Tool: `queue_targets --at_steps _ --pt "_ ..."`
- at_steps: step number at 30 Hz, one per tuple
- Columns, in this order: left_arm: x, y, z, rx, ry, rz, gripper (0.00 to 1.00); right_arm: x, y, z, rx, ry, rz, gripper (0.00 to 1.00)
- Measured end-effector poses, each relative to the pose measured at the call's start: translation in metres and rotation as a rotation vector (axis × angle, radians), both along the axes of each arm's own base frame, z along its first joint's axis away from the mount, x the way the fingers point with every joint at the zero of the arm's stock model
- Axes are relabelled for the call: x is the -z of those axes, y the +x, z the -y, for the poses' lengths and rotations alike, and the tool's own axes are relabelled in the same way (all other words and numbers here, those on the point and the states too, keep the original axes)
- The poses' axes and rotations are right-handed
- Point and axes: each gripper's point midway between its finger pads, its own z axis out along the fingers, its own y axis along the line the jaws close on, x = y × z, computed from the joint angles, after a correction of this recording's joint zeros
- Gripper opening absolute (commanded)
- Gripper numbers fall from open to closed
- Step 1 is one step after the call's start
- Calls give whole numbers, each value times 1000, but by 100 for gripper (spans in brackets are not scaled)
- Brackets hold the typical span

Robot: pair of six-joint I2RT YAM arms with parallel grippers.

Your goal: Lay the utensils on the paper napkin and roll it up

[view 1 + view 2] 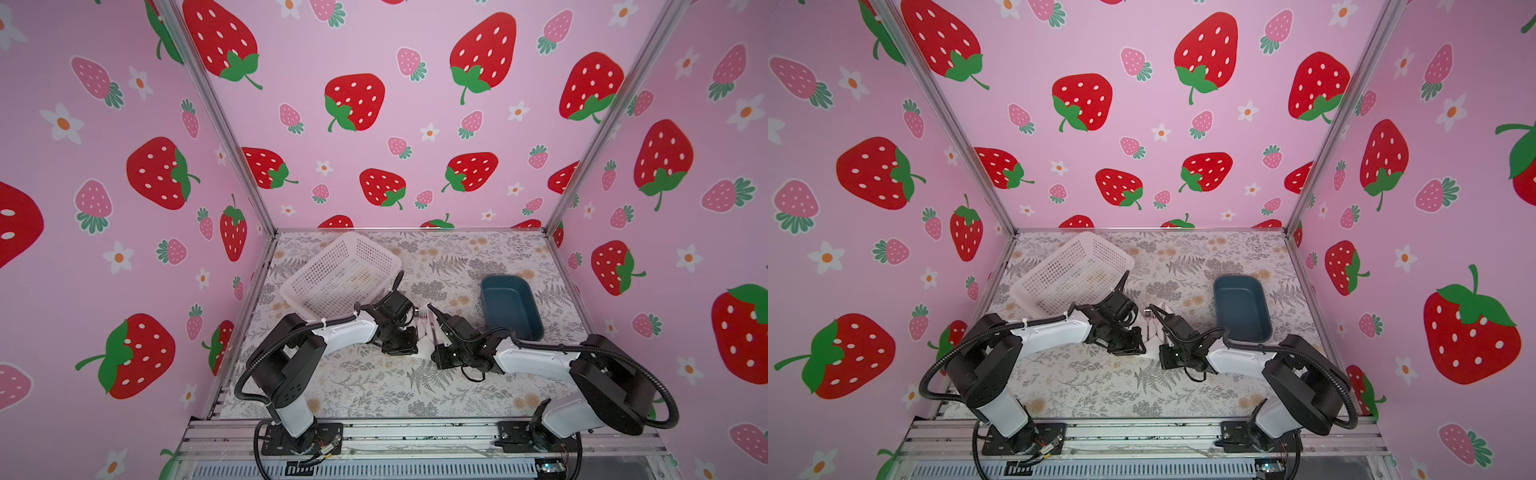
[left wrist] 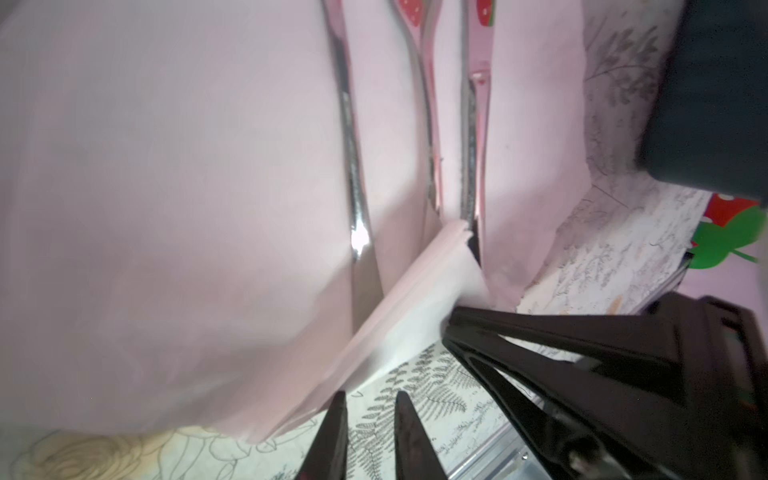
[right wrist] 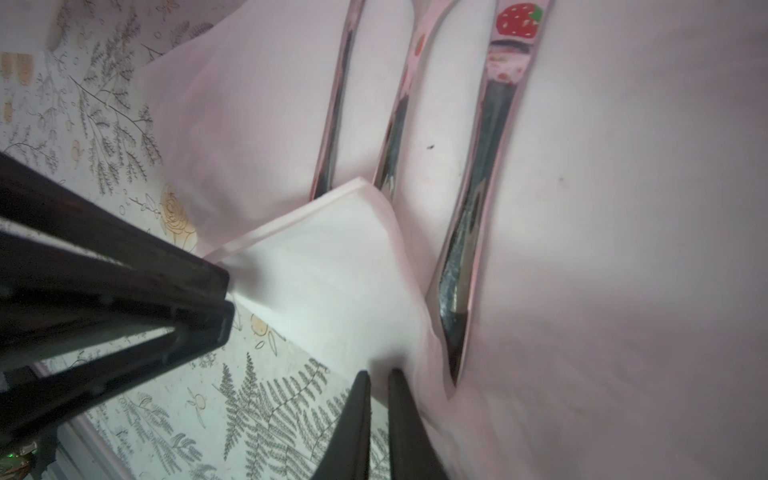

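The paper napkin (image 2: 166,187) (image 3: 602,249) lies on the floral cloth between my two arms, and in both top views only a strip of it (image 1: 424,345) (image 1: 1152,341) shows. Three slim shiny utensils (image 2: 353,166) (image 3: 473,228) lie side by side on it; a fork's head (image 1: 423,316) shows in a top view. One napkin corner (image 3: 332,257) is folded over the handle ends. My right gripper (image 3: 380,374) is shut on that flap's edge. My left gripper (image 2: 370,399) is open with a narrow gap, right at the napkin's edge with only cloth between its fingers.
A white perforated basket (image 1: 340,274) (image 1: 1071,270) stands tilted at the back left. A dark blue tub (image 1: 511,307) (image 1: 1241,307) sits to the right of the napkin. Pink strawberry walls close in three sides.
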Motion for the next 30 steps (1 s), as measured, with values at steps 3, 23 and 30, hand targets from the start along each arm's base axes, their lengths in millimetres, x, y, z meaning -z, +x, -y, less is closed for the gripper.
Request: queue_targets --at_steps 3,23,30 --pt "8 1 -8 -17 29 -4 24 0 0 0 3 0 -1 14" --pt "-7 -4 -35 -56 45 43 32 0 1 1 16 -6 -9 14" --pt "-37 -8 -4 10 -58 97 24 0 1 1 19 -5 -9 14"
